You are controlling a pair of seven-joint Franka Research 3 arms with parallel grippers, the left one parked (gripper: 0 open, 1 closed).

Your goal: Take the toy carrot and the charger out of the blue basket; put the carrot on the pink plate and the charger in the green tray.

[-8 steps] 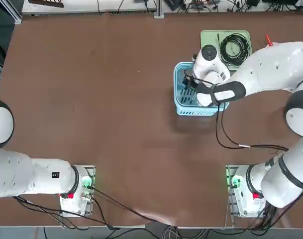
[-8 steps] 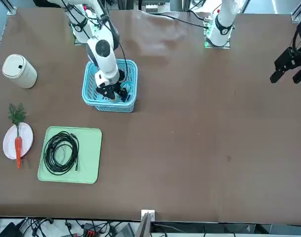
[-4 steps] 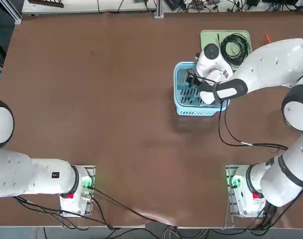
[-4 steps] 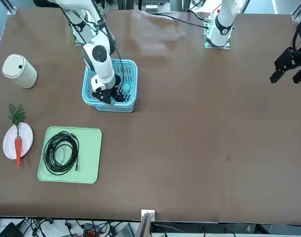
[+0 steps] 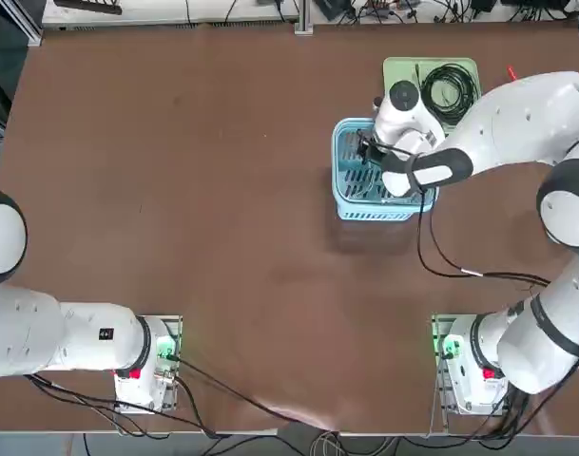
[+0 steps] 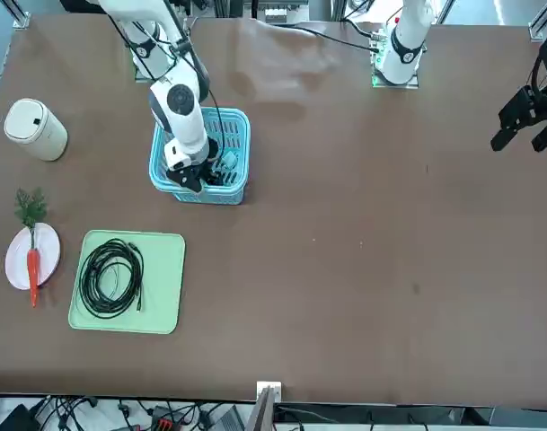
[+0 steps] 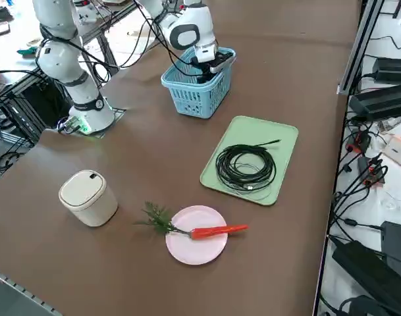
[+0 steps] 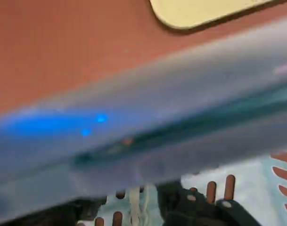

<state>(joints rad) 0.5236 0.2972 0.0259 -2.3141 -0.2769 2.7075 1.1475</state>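
Around my right gripper (image 6: 199, 186), the blue basket (image 6: 240, 166) is plastic — smooth slotted walls with a soft shine along the rim. The green tray (image 7: 284, 138) looks like smooth plastic, mostly matt. I see the pink plate (image 7: 195, 253) as smooth with a faint sheen, and the toy carrot (image 7: 214, 231) as glossy plastic in its red part. The white canister (image 7: 88, 197) looks smooth — plastic, lightly glossy. The brown tabletop (image 6: 345, 269) is smooth, shiny where light strikes it.

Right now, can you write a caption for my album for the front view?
Robot arm's claw dips into the blue basket, while the toy carrot lies on the pink plate.
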